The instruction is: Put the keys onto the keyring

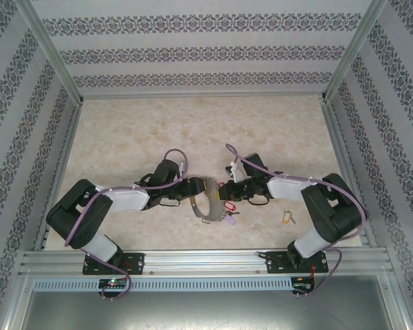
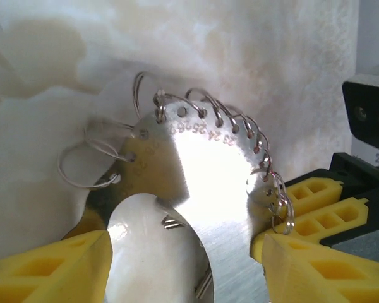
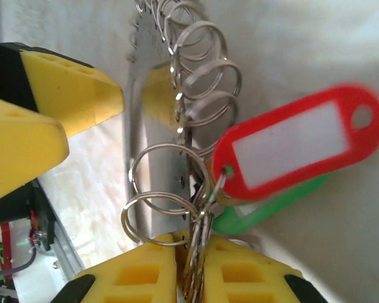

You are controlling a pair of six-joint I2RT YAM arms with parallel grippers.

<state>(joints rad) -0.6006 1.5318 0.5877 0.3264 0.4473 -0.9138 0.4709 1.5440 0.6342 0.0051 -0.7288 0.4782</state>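
Silver-grey metal, centre of the top view: the keyring [image 1: 205, 201] is tilted over the marbled beige tabletop [image 1: 193, 124], between the two wrists. Contact with the tabletop: cannot tell.

Left side. The left arm [image 1: 110, 203] reaches in toward the centre. Left jaws are open across the keyring, with one yellow finger [image 2: 50, 271] at each side of the plate. In the left wrist view the keyring [image 2: 208, 164] is a flat, polished crescent. Stamped numbers run along its rim, with a hole beside each. Small split rings [image 2: 88, 164] pass through the holes: a few hang loose at the left of the rim, and the rest crowd the top and right.

Centre, right wrist view. The keyring [image 3: 139, 95] is seen edge-on, its split rings fanning off to the right.

Right side. The right arm [image 1: 316, 199] comes in from the right, its wrist close to the keyring. Right jaws are pinched together on a small bunch of keys [image 3: 196, 252], gripped between the yellow fingers [image 3: 240, 274]. A red tag [image 3: 297, 148] sits on the same bunch, with a green tag [image 3: 271, 211] behind it. The bunch sits right against the lowest split rings. Whether it is threaded onto one: cannot tell.

Far right. A yellow-tagged key [image 1: 286, 217] lies flat on the tabletop beside the right arm, well apart from the keyring.
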